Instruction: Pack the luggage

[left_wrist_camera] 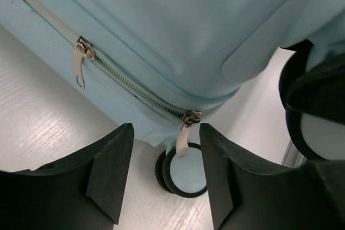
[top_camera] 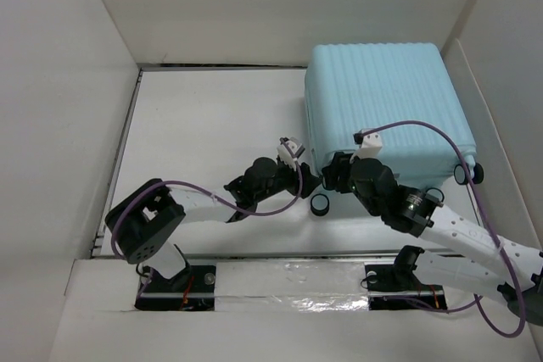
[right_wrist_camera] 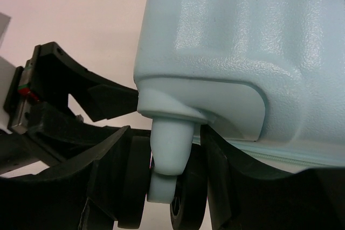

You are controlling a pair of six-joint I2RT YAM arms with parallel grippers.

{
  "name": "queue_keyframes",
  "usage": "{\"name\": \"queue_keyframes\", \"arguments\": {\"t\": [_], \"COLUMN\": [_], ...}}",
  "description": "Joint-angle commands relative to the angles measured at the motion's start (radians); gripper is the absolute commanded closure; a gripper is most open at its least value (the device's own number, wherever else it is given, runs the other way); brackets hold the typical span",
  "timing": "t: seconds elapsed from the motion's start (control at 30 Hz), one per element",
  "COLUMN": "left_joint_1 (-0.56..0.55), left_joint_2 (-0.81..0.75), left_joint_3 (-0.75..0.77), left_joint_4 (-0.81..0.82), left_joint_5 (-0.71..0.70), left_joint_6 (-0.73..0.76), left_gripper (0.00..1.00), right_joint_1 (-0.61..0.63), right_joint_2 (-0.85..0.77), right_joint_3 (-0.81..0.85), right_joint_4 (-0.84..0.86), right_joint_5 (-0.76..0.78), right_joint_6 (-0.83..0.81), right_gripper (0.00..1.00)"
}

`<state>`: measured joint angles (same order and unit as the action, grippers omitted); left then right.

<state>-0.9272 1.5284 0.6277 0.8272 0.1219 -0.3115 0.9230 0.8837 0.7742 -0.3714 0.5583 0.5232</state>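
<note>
Status:

- luggage: pale aqua hard-shell suitcase, ribbed, closed, lying flat on the white table at the far right, close to the right-hand wall. It's the biggest thing in view.
- Both arms reach in to its near-left corner. The two grippers sit just beside each other there.
- left gripper: jaws apart with a clear gap, holding nothing. It faces the corner of the case along the zipper.
- One zipper pull hangs in the gap between the black fingers, touching neither as far as I can see. The second zipper pull sits further left along the seam, well clear of the fingers.
- corner caster wheel: black rim, pale face. It is below the hanging pull, on the table or just off it; can't tell which.
- right gripper: jaws part way apart, straddling the pale caster stem, one finger on each side of it and the wheel. Everything down there is dark on dark, so I can't tell if the pads press on the caster or just flank it.
- In the right wrist view the left gripper's fingertips are just left of the same corner.
- second caster: sticks out at the near-right corner, nothing touching it.
- purple cables loop from each wrist camera. The right one arcs over the suitcase lid.
</note>
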Motion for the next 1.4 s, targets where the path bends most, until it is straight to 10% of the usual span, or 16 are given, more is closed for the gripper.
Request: {"name": "queue_keyframes", "arguments": {"t": [0.0, 0.47, 1.03, 1.37], "left_joint_1": [-0.01, -0.019, 0.118, 0.28], "left_joint_2": [0.03, 0.115, 0.044, 0.107], "left_joint_3": [0.075, 0.133, 0.147, 0.201], "left_joint_4": [0.039, 0.021, -0.048, 0.003], "left_joint_5": [0.007, 0.03, -0.361, -0.433], "left_joint_6": [0.041, 0.049, 0.164, -0.061], "left_gripper": [0.52, 1.0, 1.0, 0.91], "right_joint_1": [-0.024, -0.024, -0.006, 0.048], "right_joint_2": [-0.017, -0.042, -0.124, -0.001], "right_joint_3": [-0.021, -0.044, -0.102, -0.089], "right_joint_4": [-0.057, -0.026, -0.029, 0.133], "right_joint_5": [0.012, -0.018, -0.221, -0.382], "right_joint_6": [-0.086, -0.095, -0.134, -0.18], "right_gripper": [1.0, 1.0, 1.0, 1.0]}}
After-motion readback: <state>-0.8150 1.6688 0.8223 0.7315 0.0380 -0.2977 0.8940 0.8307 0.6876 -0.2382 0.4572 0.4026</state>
